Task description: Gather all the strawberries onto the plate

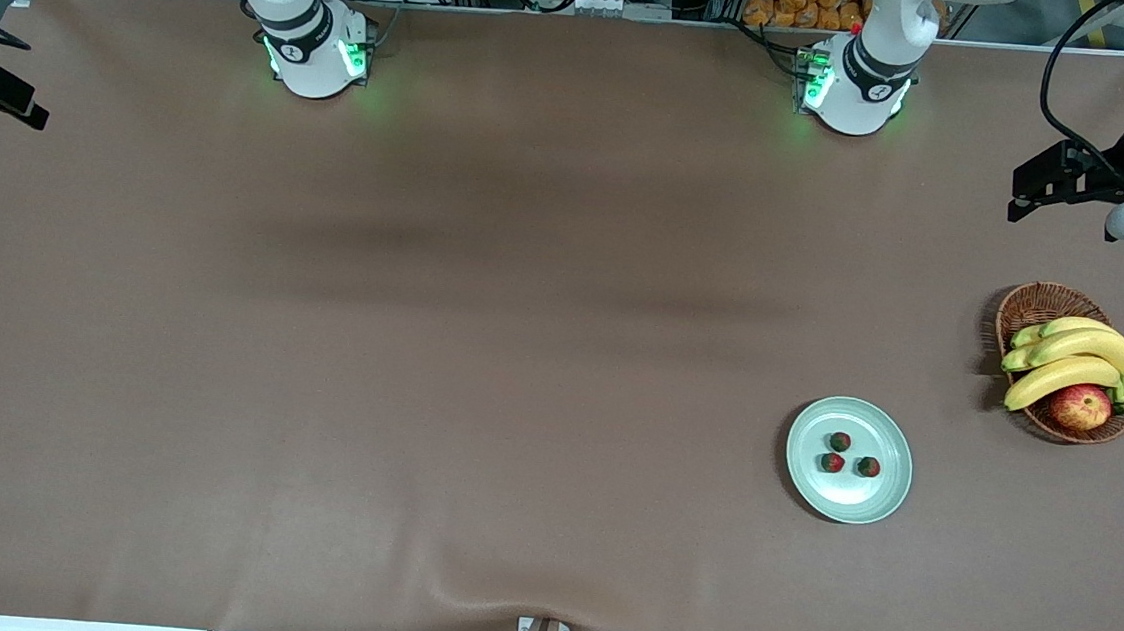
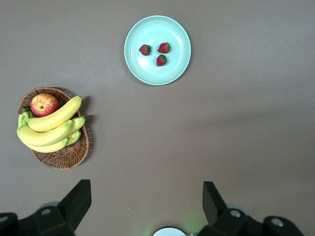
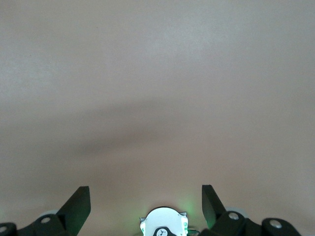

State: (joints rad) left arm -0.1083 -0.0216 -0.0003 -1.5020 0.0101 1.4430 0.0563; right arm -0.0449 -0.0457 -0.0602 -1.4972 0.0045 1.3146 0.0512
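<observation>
The brown desk (image 1: 419,344) lies bare under your two hands, both raised high near their bases: the left hand (image 2: 146,206) and the right hand (image 3: 146,206) each hang with fingers spread wide and nothing held. From the left hand outward, you look down past the wicker basket (image 2: 74,152) of bananas (image 2: 49,128) and an apple (image 2: 43,104) to the plate (image 2: 157,76), well apart from both hands toward the left arm's end of the desk. All three strawberries (image 2: 161,60) already rest on it, so I judge the collecting done; your next move calls only for a check that no berry is left elsewhere.
</observation>
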